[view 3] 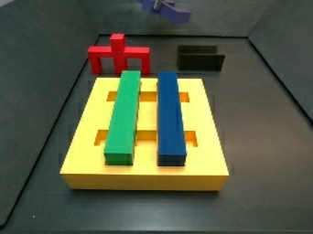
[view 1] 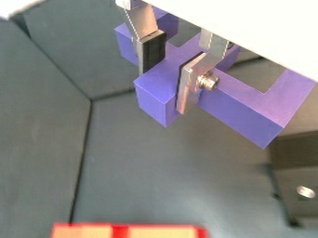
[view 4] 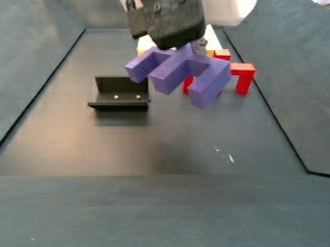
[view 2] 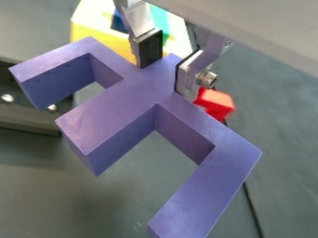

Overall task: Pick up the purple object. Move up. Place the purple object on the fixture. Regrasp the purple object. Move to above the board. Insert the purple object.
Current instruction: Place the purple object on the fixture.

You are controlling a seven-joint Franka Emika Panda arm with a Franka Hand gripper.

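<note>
Gripper [view 2: 169, 58] is clamped on the purple object's [view 2: 137, 112] central post, holding it tilted in the air, well clear of the dark matte floor [view 4: 168, 145]. Below it, the fixture [view 4: 119, 95] sits empty on the floor. Yellow board [view 3: 83, 137] has a green bar [view 3: 124, 117] and blue bar [view 3: 170, 114] across its slots, with the red piece [view 3: 117, 57] just behind it. Dark walls box the whole area in.

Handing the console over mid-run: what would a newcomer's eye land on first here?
First, the purple object, clamped on its central post by the gripper and hanging tilted in the air above the floor, between the fixture and the red piece. Next, the yellow board, carrying a green bar and a dark-blue bar side by side.
</note>
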